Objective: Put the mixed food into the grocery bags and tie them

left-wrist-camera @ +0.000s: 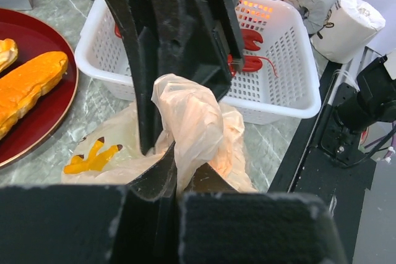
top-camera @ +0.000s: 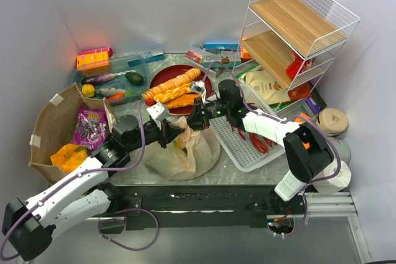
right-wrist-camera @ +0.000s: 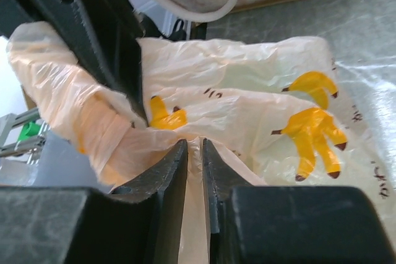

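At the counter's (top-camera: 230, 175) centre, the plastic bag (top-camera: 185, 153) sits under both arms. The left pincer (left-wrist-camera: 181, 168) and right pincer (right-wrist-camera: 194, 148) each clamp a raised strand of it, tips facing, equally near for knotting.

Both arms are reaching in toward the middle and basically meet head-on. The left arm (top-camera: 68, 196) runs up diagonally from its elbow at bottom-left, where it's bent hard. The right arm (top-camera: 272, 125) is bent hard at the elbow and reaches back across to the left. The left claw (top-camera: 175, 133) and right claw (top-camera: 195, 119) sit just beside each other, held nearly level. On each one the fingers (right-wrist-camera: 164, 171) are squeezed down to a thin slit, each pinching a fold of the plastic bag (left-wrist-camera: 192, 122).
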Action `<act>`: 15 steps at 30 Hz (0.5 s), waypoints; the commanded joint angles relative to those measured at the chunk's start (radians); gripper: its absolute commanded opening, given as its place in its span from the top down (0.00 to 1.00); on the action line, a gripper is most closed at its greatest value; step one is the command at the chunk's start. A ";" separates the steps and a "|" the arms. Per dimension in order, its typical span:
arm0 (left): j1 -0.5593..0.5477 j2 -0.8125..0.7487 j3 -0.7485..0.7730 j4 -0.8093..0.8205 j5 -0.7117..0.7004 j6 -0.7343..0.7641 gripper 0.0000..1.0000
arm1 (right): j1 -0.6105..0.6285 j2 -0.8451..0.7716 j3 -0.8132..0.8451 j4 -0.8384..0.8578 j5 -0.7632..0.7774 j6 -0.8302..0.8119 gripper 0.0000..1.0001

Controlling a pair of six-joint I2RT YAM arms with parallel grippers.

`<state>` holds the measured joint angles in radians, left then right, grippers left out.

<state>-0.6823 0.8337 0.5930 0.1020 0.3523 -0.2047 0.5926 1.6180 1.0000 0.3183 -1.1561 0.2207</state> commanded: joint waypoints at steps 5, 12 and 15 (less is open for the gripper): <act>-0.006 -0.070 0.022 -0.021 -0.033 0.007 0.99 | 0.001 -0.024 0.023 -0.042 0.081 -0.041 0.87; -0.006 -0.073 0.050 -0.091 -0.067 0.027 0.99 | -0.074 -0.176 -0.003 -0.185 0.124 -0.093 0.66; -0.008 -0.050 0.060 -0.088 -0.015 0.030 0.99 | -0.080 -0.190 0.020 -0.231 0.150 -0.115 0.59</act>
<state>-0.6846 0.7662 0.5983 0.0109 0.3019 -0.1955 0.5316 1.5002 0.9939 0.1375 -1.0470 0.1577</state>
